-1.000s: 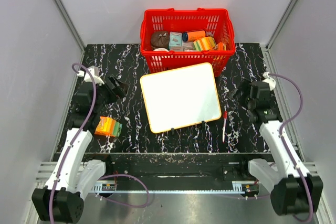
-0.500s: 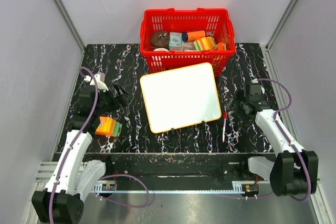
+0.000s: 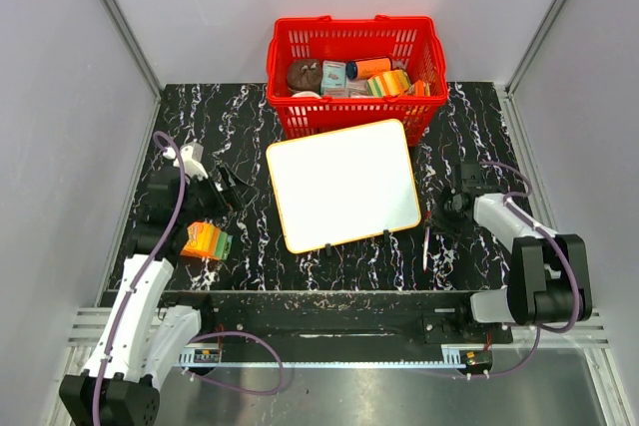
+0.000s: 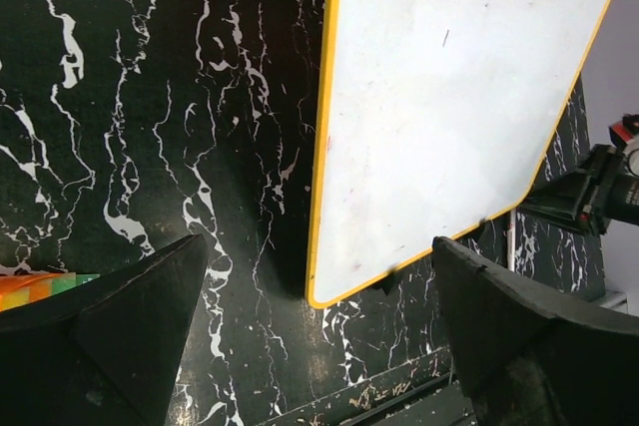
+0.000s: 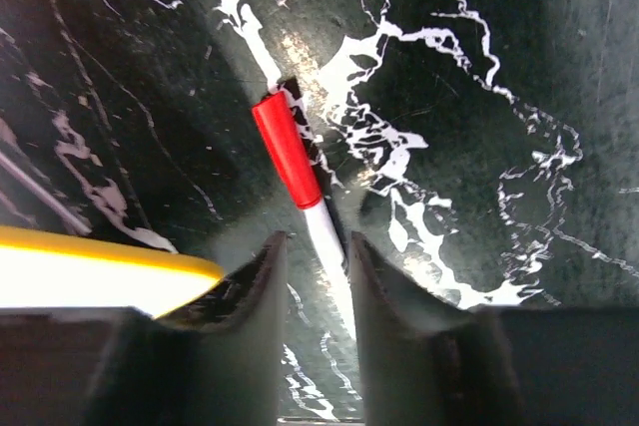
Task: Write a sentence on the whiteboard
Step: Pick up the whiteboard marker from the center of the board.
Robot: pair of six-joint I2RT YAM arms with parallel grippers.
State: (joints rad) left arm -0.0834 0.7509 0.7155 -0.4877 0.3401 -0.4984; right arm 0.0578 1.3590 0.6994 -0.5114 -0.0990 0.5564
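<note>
Whiteboard (image 3: 342,185): lying flat mid-table, a bit askew, just in front of the red basket (image 3: 290,112). Orange-yellow rim, totally blank so far.
Marker (image 5: 290,152): red cap, white barrel, flat on the black marble table (image 3: 250,117) just off the board's right edge, cap end pointing away from the arm bases.
Right gripper (image 5: 312,266): down low over the marker, one finger each side of the white barrel just behind the cap. The jaws stand narrow, but honestly I can't tell if they're pinching it or not.
Left gripper (image 4: 318,251): jaws spread wide, nothing in them, hovering left of the board near an orange-and-green box (image 3: 206,240).
Step in hand: my guess, grabbing the marker.
How to nail it: squeeze the barrel, not the cap, since the cap has to come off before any writing. Keep the barrel centred between the fingers so it doesn't roll or squirt out, then lift straight up. Watch the board's rim, it's right next door.
</note>
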